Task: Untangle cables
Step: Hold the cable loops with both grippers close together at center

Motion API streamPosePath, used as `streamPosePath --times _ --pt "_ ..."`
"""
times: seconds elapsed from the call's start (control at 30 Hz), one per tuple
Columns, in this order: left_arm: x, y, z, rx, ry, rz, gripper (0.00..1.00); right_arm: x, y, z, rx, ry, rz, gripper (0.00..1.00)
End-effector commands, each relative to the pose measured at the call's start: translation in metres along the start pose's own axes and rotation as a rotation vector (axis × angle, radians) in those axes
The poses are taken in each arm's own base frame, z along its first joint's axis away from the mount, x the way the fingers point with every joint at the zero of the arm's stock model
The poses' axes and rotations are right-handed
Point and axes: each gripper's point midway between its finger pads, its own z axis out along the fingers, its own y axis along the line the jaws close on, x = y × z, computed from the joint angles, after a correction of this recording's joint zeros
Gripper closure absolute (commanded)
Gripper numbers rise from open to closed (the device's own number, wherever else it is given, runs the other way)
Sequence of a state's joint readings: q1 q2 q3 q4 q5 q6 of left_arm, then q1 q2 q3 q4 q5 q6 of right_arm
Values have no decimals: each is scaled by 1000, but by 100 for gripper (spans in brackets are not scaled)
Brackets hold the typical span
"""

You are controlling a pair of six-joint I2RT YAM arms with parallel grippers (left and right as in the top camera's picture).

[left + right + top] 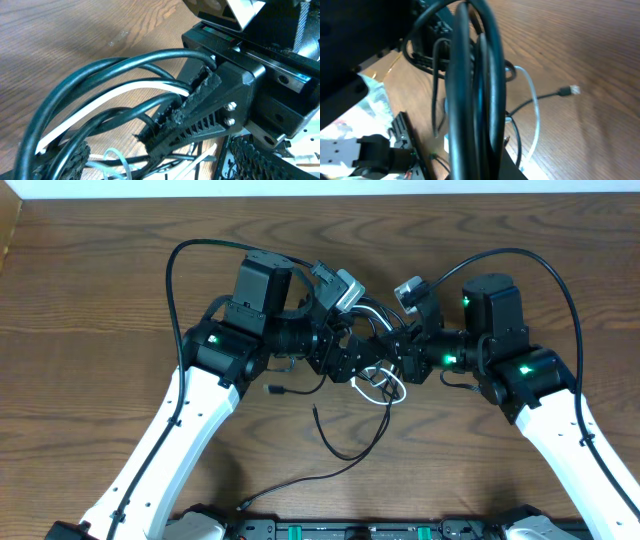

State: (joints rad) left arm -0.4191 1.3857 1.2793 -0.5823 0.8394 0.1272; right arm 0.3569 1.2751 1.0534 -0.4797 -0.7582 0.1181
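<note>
several cables (125,92) bunched in right claw (182,115); left claw (165,159) seemingly spread wide

Blurred close-up cables (470,100) in right wrist view — mostly hiding right gripper (167,122), left gripper (160,162) cut off by bottom edge

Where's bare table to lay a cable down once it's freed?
Bare brown wooden table lies outside the white left arm, and again outside the white right arm. Crowded: the centre, where the tangle of thin black and white cables sits between both arms, and below it, where a loose black cable trails.
</note>
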Motion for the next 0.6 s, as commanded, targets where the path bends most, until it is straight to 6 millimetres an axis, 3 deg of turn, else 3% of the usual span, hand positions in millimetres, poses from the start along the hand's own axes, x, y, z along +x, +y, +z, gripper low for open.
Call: streamPosePath --times 0.0,0.13,0.23,0.33,0.4,0.57 --pt "1 4 -2 -18 3 -11 7 -7 -1 -6 50 -23 -39 99" --pt "9 28 -4 -155 33 -45 7 -8 -12 -11 89 -29 -8 99" --pt "22 75 -20 -451 67 -150 7 -5 -12 -13 69 -21 18 99" --pt "33 106 -41 -678 83 -213 6 -5 -1 -13 3 -18 15 99" --pt "37 116 -50 -757 88 -236 6 -5 4 -13 -27 -17 2 99" --pt "38 117 -51 -767 78 -264 6 -5 6 -13 -37 -16 -6 99"
